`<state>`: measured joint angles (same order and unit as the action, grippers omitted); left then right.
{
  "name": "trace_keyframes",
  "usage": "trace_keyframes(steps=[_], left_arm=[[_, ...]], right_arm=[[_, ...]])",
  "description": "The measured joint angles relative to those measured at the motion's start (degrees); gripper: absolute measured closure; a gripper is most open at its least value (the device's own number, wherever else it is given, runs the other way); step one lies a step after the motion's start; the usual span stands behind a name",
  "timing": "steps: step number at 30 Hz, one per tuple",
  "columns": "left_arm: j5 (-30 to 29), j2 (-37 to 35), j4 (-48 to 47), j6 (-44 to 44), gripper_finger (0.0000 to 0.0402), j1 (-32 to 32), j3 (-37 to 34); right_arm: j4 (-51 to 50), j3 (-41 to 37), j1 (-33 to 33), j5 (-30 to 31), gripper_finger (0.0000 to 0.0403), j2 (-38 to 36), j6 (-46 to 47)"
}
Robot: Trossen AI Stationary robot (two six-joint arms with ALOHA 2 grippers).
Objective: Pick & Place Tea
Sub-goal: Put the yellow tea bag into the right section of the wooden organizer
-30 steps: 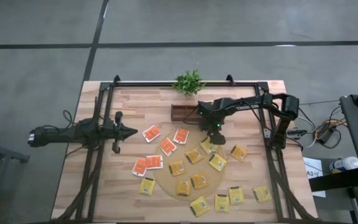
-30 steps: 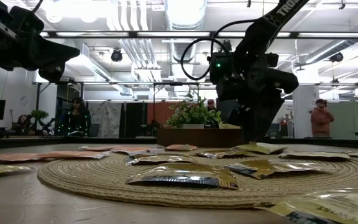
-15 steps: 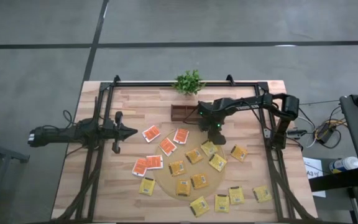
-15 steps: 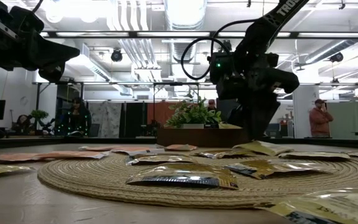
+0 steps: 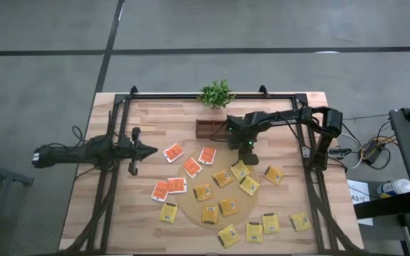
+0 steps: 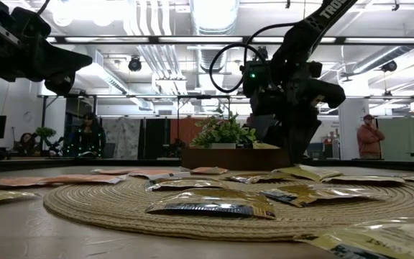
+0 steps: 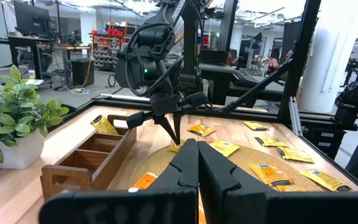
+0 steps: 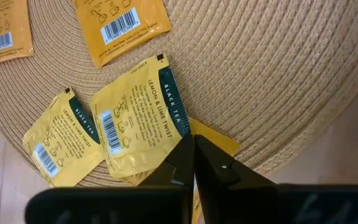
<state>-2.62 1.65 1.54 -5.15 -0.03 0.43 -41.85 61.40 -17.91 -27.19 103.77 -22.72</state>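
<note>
Right end effector [image 8: 193,163] pinched closed over yellow tea packet [image 8: 143,118] at round mat [image 8: 278,74] edge, grip unclear, left end effector [image 5: 150,150] closed, empty, well off the mat.

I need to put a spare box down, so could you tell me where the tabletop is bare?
Bare wood lies along the far edge between the plant and the left frame post, and in the near left corner beside the yellow packet. The round mat and the near right side are crowded with tea packets.

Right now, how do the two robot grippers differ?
The right gripper is down over the round woven mat, its tips at a yellow tea packet; the left gripper waits over bare wood, away from the packets. Both are shut.
</note>
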Motion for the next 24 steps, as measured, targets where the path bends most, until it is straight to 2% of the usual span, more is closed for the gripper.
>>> trace_keyframes(steps=[4, 10, 19, 24], left_arm=[[0.0, 0.0, 0.0, 0.0, 0.0402, 0.0, 0.0], [0.0, 0.0, 0.0, 0.0, 0.0402, 0.0, 0.0], [0.0, 0.0, 0.0, 0.0, 0.0402, 0.0, 0.0], [0.0, 0.0, 0.0, 0.0, 0.0402, 0.0, 0.0]], right_arm=[[-3.2, 1.6, -0.1, 0.5, 0.0395, -0.1, 0.0], [-6.5, 5.3, -0.6, 7.7, 0.0395, -1.4, -0.7], [-9.3, 13.3, -2.9, 9.3, 0.0395, -3.2, -1.5], [-10.4, 14.4, -4.1, 9.6, 0.0395, -3.3, -2.3]])
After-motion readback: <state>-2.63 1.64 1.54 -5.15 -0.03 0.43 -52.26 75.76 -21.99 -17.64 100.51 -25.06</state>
